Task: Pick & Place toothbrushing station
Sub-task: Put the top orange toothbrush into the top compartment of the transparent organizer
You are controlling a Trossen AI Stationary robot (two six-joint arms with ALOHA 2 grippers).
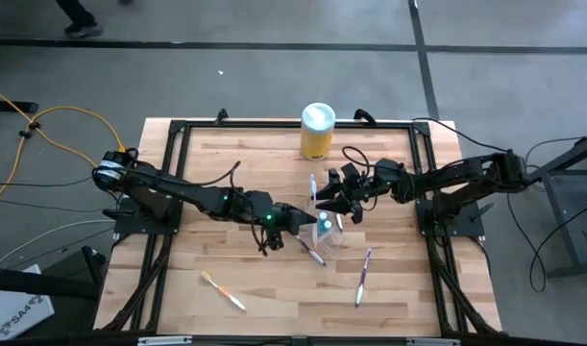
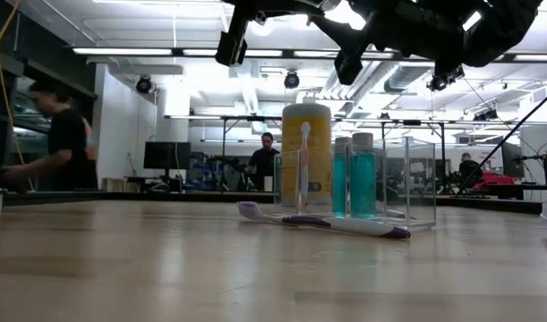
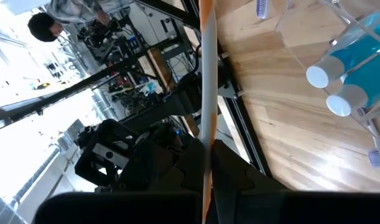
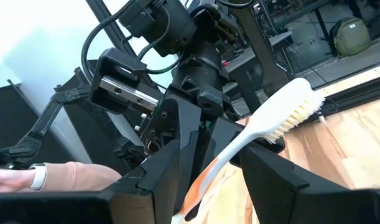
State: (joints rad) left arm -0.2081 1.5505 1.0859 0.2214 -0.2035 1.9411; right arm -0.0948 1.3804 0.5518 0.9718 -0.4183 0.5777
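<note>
An orange-and-white toothbrush (image 3: 206, 87) is high over the table's middle, with my left gripper (image 1: 298, 219) (image 3: 206, 148) shut on it. Its white bristle head (image 4: 295, 109) shows in the right wrist view. There the handle runs down between the fingers of my right gripper (image 1: 333, 204) (image 4: 211, 152), which faces the left one and is open. Below them stands the clear cup (image 1: 330, 235) (image 2: 389, 179) with two blue tubes (image 2: 363, 179) (image 3: 354, 59). A white toothbrush (image 2: 304, 165) stands upright in the cup. A purple toothbrush (image 2: 327, 222) (image 1: 312, 252) lies flat at its near side. My left gripper pinches the toothbrush's orange handle part (image 3: 206, 163) between its two shut fingers. It comes about level from the table's left. The toothbrush runs crosswise to the fingers, lifted clear of the table. My right gripper: I cannot tell whether its fingers touch the handle.
A yellow canister (image 1: 317, 130) (image 2: 320, 125) with a white lid stands behind the cup at the far edge. Another purple toothbrush (image 1: 363, 276) and an orange one (image 1: 223, 290) lie on the near half of the wooden table (image 1: 216, 192). People (image 2: 67, 143) are in the room beyond.
</note>
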